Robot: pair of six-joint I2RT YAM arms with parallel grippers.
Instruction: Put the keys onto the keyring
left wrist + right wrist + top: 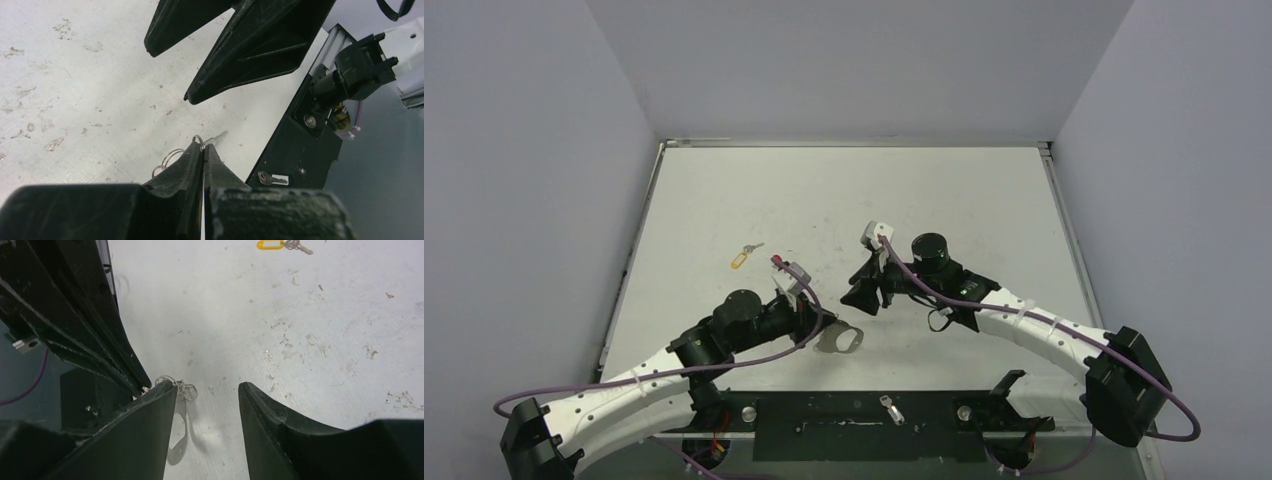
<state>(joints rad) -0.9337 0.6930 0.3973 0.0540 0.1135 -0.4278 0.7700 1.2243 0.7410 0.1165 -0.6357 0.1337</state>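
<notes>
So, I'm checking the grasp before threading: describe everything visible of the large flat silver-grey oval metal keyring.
The large flat silver-grey oval metal keyring is a thin dull loop with an open centre and a short chain of small wire rings. It hangs in the air above the table, its chain pinched in the shut left gripper. The open right gripper hovers close above the rings. No key is seen on it.

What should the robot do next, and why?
Probably move the right claw to the keyring and take it from the left claw. The left claw is shut on the keyring by its chain, the right claw hangs open and empty beside it, and the yellow-tagged key lies loose farther out on the table.
</notes>
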